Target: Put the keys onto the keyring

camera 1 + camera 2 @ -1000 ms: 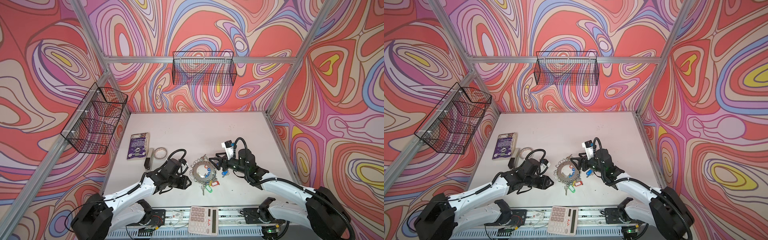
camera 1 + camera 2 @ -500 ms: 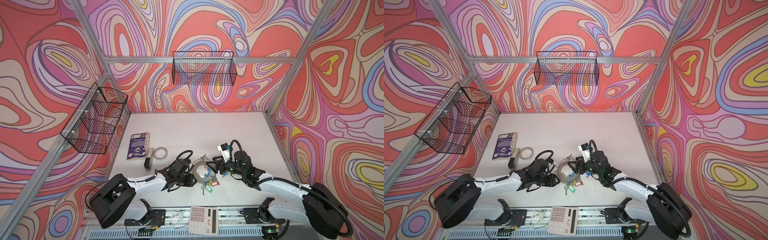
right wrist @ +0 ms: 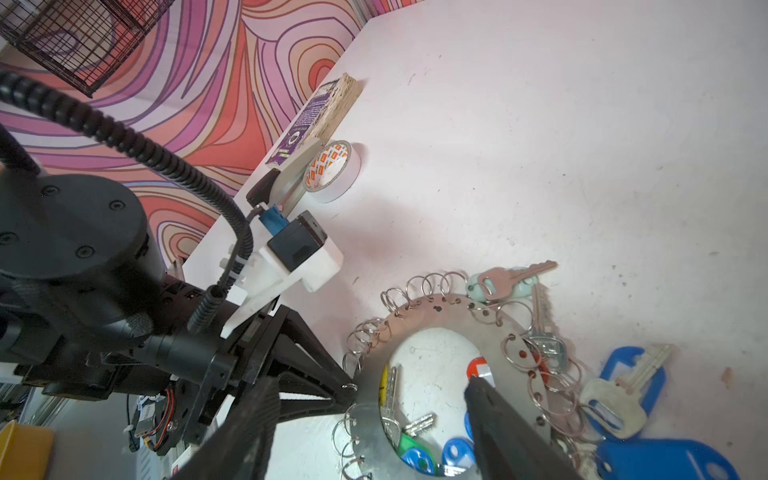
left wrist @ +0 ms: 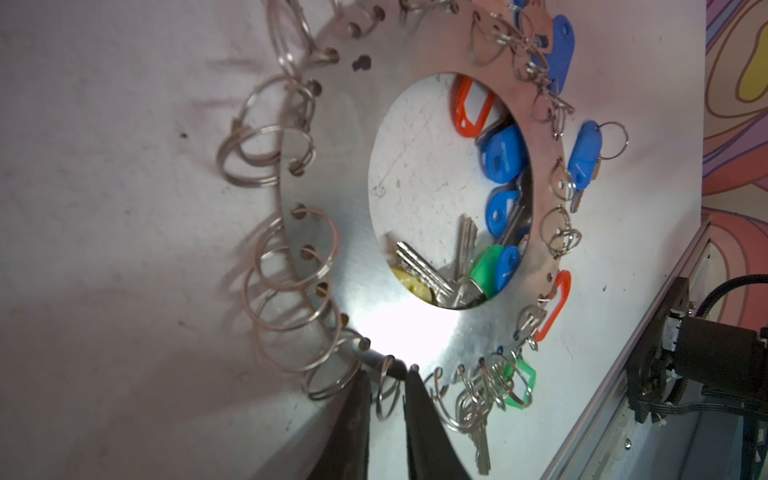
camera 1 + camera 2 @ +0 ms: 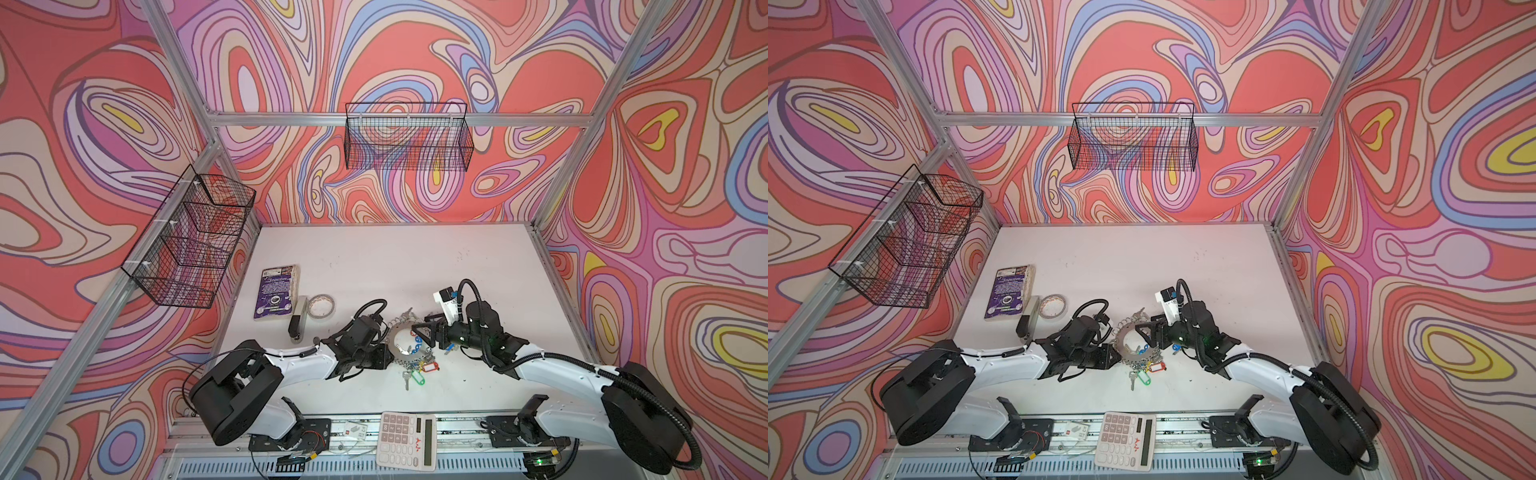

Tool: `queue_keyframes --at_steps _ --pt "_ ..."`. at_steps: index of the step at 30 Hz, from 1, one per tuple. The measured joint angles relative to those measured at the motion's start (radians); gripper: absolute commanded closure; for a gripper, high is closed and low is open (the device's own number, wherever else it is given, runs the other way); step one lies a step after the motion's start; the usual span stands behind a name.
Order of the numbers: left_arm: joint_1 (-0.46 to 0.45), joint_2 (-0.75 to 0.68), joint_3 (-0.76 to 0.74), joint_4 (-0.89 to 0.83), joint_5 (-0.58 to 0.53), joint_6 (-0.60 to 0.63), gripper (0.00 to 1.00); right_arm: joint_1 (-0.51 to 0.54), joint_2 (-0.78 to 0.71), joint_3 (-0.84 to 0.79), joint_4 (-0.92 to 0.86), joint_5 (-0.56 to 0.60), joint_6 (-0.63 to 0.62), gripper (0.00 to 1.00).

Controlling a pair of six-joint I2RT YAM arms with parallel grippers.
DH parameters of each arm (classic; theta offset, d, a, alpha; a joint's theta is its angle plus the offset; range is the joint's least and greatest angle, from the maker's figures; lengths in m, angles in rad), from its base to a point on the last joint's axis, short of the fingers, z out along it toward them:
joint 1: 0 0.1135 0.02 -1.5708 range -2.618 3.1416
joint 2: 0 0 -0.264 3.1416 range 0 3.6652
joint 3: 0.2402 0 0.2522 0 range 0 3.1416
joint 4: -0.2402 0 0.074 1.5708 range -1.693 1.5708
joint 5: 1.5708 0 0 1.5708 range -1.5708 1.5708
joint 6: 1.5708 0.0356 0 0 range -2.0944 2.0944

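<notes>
The keyring [image 5: 400,348] [image 5: 1126,351] is a flat grey metal disc lying on the white table, its rim hung with small split rings. Keys with blue, red, green and yellow tags [image 4: 500,160] show through its hole and along its rim. A bunch with green and red tags [image 5: 420,370] lies at its near side. My left gripper [image 4: 386,376] [image 5: 386,353] is at the disc's left rim, its jaws narrowed round one split ring [image 4: 388,390]. My right gripper [image 3: 370,381] [image 5: 419,332] stands open over the disc, holding nothing. A loose blue-tagged key [image 3: 623,386] lies beside the disc.
A purple book [image 5: 276,297], a tape roll [image 5: 322,306] and a grey stapler [image 5: 298,322] lie left of the arms. A calculator [image 5: 407,434] sits on the front rail. Wire baskets hang on the back wall [image 5: 409,141] and the left wall [image 5: 191,237].
My left arm has stretched right to the keyring's rim and its jaws have narrowed there. My right gripper has shifted a little left over the disc and stays open.
</notes>
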Motion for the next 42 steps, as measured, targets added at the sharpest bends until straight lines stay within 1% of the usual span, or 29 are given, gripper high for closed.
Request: queue_keyframes --at_steps 3,5,8,13,17,25,35,42 --pt "0.0 0.004 0.006 -0.003 -0.003 0.0 1.0 0.0 0.002 0.001 -0.001 -0.001 0.0 0.25" --pt "0.0 -0.003 0.014 -0.01 -0.005 0.003 1.0 0.0 0.005 0.001 0.0 -0.002 0.0 0.25" --pt "-0.004 -0.038 0.038 -0.075 -0.024 0.016 1.0 0.0 0.01 0.002 0.001 -0.001 -0.004 0.24" --pt "-0.004 -0.185 0.092 -0.2 -0.048 0.074 1.0 0.0 0.013 0.014 0.005 0.002 -0.015 0.23" --pt "-0.005 -0.259 0.143 -0.27 -0.053 0.126 1.0 0.0 0.014 0.033 0.016 0.003 -0.022 0.23" --pt "-0.006 -0.299 0.212 -0.356 -0.074 0.213 1.0 0.0 -0.01 0.043 0.003 0.001 -0.037 0.24" --pt "-0.006 -0.323 0.222 -0.352 -0.071 0.306 1.0 0.001 -0.028 0.043 0.013 -0.062 -0.037 0.23" --pt "-0.006 -0.364 0.206 -0.222 -0.038 0.34 1.0 0.001 -0.017 0.045 0.069 -0.094 -0.029 0.23"
